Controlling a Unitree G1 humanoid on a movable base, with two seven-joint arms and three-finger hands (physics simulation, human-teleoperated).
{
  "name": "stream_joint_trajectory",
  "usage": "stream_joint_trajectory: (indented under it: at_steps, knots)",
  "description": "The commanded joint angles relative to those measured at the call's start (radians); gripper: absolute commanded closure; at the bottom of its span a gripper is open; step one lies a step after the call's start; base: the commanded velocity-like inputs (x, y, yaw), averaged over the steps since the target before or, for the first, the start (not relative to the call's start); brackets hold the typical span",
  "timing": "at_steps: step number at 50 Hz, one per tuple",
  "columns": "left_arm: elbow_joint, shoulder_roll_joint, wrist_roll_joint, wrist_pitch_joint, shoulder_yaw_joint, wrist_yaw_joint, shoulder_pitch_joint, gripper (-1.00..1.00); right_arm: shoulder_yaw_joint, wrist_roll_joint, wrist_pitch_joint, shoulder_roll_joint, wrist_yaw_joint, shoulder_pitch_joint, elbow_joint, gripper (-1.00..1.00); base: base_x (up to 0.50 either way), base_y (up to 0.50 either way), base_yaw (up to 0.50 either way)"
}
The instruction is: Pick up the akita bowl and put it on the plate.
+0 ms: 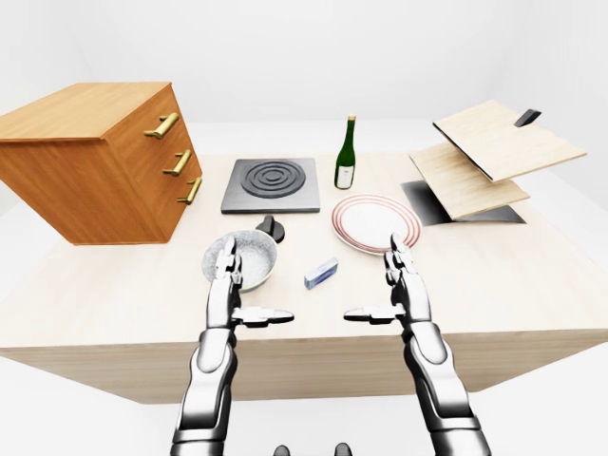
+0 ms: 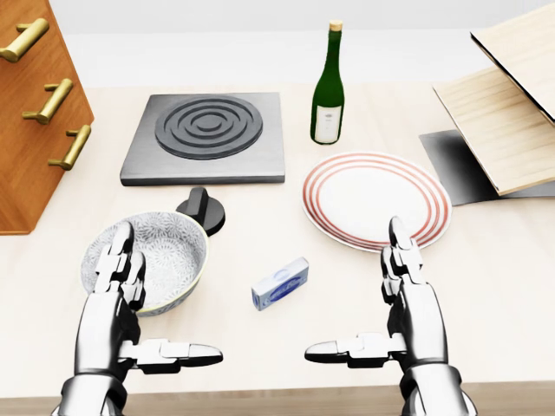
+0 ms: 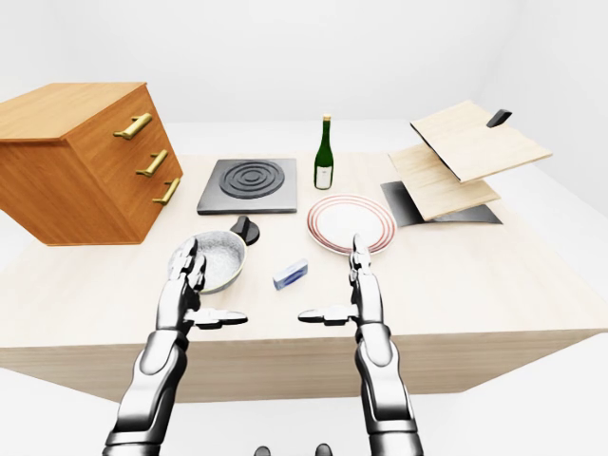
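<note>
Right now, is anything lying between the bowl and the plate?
Only partly: a small blue box lies on the table between the akita bowl and the plate, toward the bottom of the head view. A lifted carry should clear it.

Left hand (image 2: 130, 303) open, right hand (image 2: 390, 303) open, thumbs pointing inward

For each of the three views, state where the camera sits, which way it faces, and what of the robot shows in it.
Head view: on the head, tilted down and close; bowl, plate, left hand and right hand open.
Left-eye view: on the head, looking wider over the table; forearms show, drawer cabinet at left.
Right-eye view: its twin, set slightly rightward; same scene.
All share the green bottle and hotplate.
</note>
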Motion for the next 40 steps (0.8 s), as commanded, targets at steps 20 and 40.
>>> stream_joint_trajectory:
  at_steps: [20,40]
  knots:
    - [-0.117,0.007,-0.042,0.085,0.033,-0.002,0.000,-1.00,-0.025,-0.007,0.038,-0.013,0.006,-0.016,0.041,-1.00,0.00,0.00,0.00]
    - [-1.013,0.320,-0.868,0.085,0.563,0.428,-0.515,-1.00,-0.026,-0.014,0.028,-0.015,-0.002,-0.026,0.055,-1.00,0.00,0.00,0.00]
